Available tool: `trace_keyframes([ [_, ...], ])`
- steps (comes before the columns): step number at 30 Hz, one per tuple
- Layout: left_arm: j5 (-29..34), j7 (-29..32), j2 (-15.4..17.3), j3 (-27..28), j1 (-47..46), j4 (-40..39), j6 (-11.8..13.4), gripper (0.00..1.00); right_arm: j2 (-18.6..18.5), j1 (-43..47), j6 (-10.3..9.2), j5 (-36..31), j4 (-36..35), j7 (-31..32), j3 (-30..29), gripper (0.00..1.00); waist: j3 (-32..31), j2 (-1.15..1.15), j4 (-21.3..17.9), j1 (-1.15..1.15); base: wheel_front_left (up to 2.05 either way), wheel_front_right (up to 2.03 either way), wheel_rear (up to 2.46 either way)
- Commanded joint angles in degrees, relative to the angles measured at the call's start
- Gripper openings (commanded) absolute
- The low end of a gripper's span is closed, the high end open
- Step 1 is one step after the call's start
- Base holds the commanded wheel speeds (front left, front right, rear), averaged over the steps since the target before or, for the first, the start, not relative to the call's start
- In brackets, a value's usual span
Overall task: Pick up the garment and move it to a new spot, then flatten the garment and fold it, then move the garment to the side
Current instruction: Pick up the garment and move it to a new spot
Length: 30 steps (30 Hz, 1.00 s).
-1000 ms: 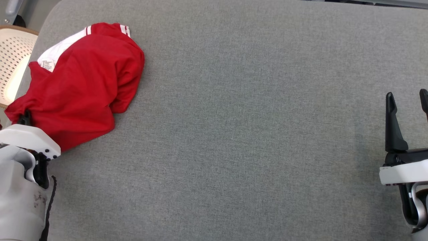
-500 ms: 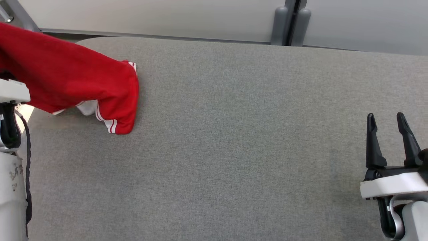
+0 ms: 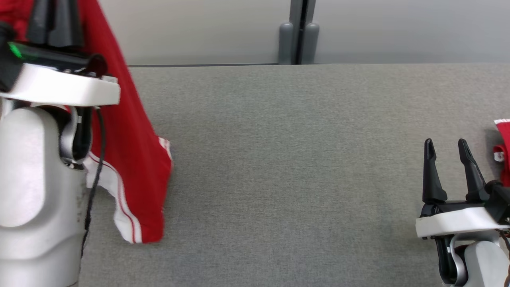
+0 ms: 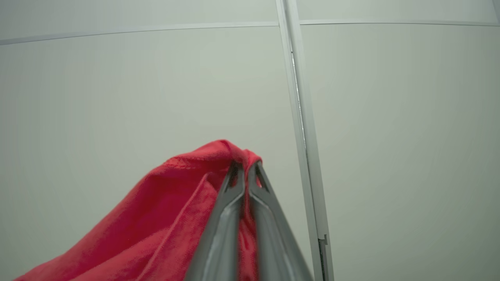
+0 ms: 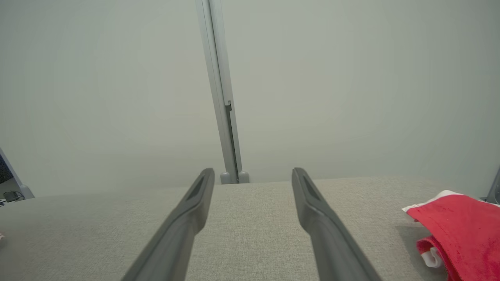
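The garment (image 3: 135, 167) hung from my left end effector (image 4: 245, 171), which was clamped tight on a fold of its red cloth. A second earlier it had lain crumpled on the table (image 3: 299, 159), and now only its striped hem neared the surface. Farther off, my right end effector (image 3: 445, 143) waited with fingers spread wide, holding nothing, so I judged the pick-up done and the carry next.
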Motion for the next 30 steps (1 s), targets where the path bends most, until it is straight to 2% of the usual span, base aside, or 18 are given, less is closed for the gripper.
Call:
trace_keyframes([
  [1,0.7,0.7,-0.3,-1.8,-0.8,-0.2,-0.4,0.00,0.2,-0.6,-0.01,0.2,-0.4,-0.3,0.1,1.00,0.5,0.00,-2.4,0.00,0.00,0.00,0.00],
  [6,1.1,2.9,-3.9,-10.9,-1.6,1.6,-1.1,0.00,0.9,-1.2,-0.01,0.7,-0.6,-0.3,0.3,1.00,1.6,0.00,-7.5,0.00,0.00,0.00,0.00],
  [11,0.3,2.2,-7.4,-20.6,-2.6,5.8,-1.4,0.00,1.7,-2.2,-0.01,1.3,-0.7,-0.3,0.8,1.00,3.1,0.00,-13.1,0.00,0.00,0.00,0.00],
  [14,-1.3,1.8,-8.2,-29.2,-3.2,9.8,-1.5,0.00,2.2,-2.6,-0.01,1.8,-0.4,-0.3,0.9,1.00,3.9,0.00,-16.3,0.00,0.00,0.00,0.00],
  [15,-3.8,1.7,-8.2,-32.3,-3.3,10.7,-1.5,0.00,2.3,-2.6,-0.01,2.1,-0.3,-0.3,0.9,1.00,4.0,0.00,-17.1,0.00,0.00,0.00,0.00],
  [16,-3.8,1.7,-8.2,-32.3,-3.3,10.7,-1.5,0.00,2.3,-2.6,-0.01,2.1,-0.3,-0.3,0.9,1.00,4.0,0.00,-17.1,0.00,0.00,0.00,0.00],
  [17,-5.9,1.9,-8.1,-35.5,-3.4,11.8,-1.4,0.05,2.4,-2.7,-0.01,2.3,0.0,-0.3,1.1,1.00,4.1,0.00,-17.9,0.00,0.00,0.00,0.00],
  [18,-7.0,1.8,-8.1,-38.6,-4.2,12.4,-1.2,0.49,2.5,-2.7,-0.01,2.4,0.1,-0.3,1.3,1.00,4.3,0.00,-18.5,0.00,0.00,0.00,0.00],
  [19,-8.6,1.3,-8.1,-41.1,-4.8,13.0,-0.6,1.00,2.6,-2.8,-0.01,2.5,0.2,-0.3,1.5,1.00,4.4,0.00,-19.0,0.00,0.00,0.00,0.00],
  [23,-13.7,-0.4,-8.1,-48.5,-5.7,14.7,2.3,1.00,2.8,-2.8,-0.01,2.7,0.1,-0.3,1.0,1.00,4.8,0.00,-19.3,0.00,0.00,0.00,0.00],
  [26,-16.1,-1.8,-8.1,-50.8,-7.0,16.5,4.0,1.00,2.9,-2.2,-0.01,2.2,-0.1,-0.3,0.4,1.00,4.7,0.00,-17.8,0.00,0.00,0.00,0.00],
  [30,-18.5,-3.2,-8.2,-51.1,-7.6,18.7,5.3,1.00,2.8,-2.1,-0.01,1.7,-0.2,-0.3,-0.2,1.00,3.7,0.00,-15.1,0.00,0.00,0.00,0.00],
])
